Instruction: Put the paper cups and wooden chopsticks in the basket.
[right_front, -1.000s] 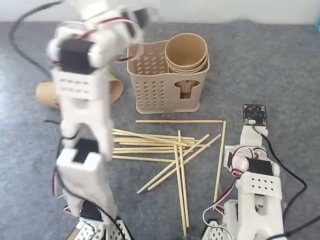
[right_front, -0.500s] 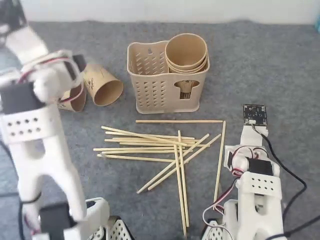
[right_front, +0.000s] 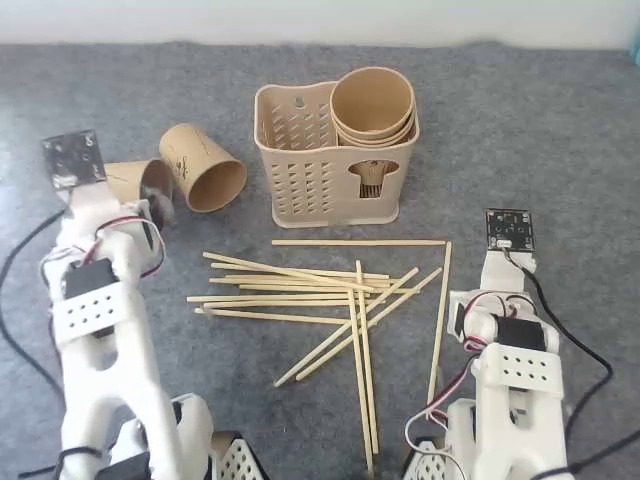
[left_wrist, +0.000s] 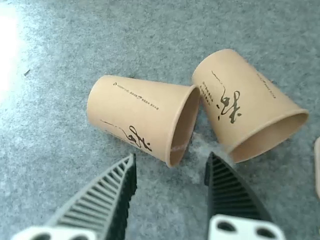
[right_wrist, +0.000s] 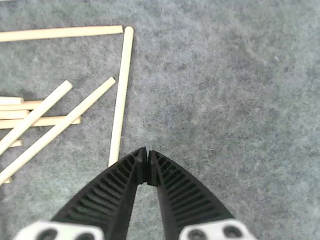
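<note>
Two paper cups lie on their sides on the grey mat, left of the basket (right_front: 300, 180): one (right_front: 205, 168) (left_wrist: 250, 110) nearer the basket, the other (right_front: 125, 180) (left_wrist: 140, 117) further left. My left gripper (left_wrist: 172, 172) is open just short of their rims, holding nothing. The tan perforated basket holds a stack of paper cups (right_front: 372, 102) in its right compartment. Several wooden chopsticks (right_front: 320, 298) (right_wrist: 120, 95) lie scattered in front of the basket. My right gripper (right_wrist: 147, 167) is shut and empty on the mat, beside the rightmost chopstick (right_front: 440, 310).
The left arm (right_front: 95, 300) stands at the mat's left side and the right arm (right_front: 505, 350) at the front right. A pale wall edges the mat at the back. Bare mat lies right of the basket.
The left arm swung from above the basket's left side out to the left and down, and now sits low beside the lying cups. The right arm, cups and chopsticks have not moved.
</note>
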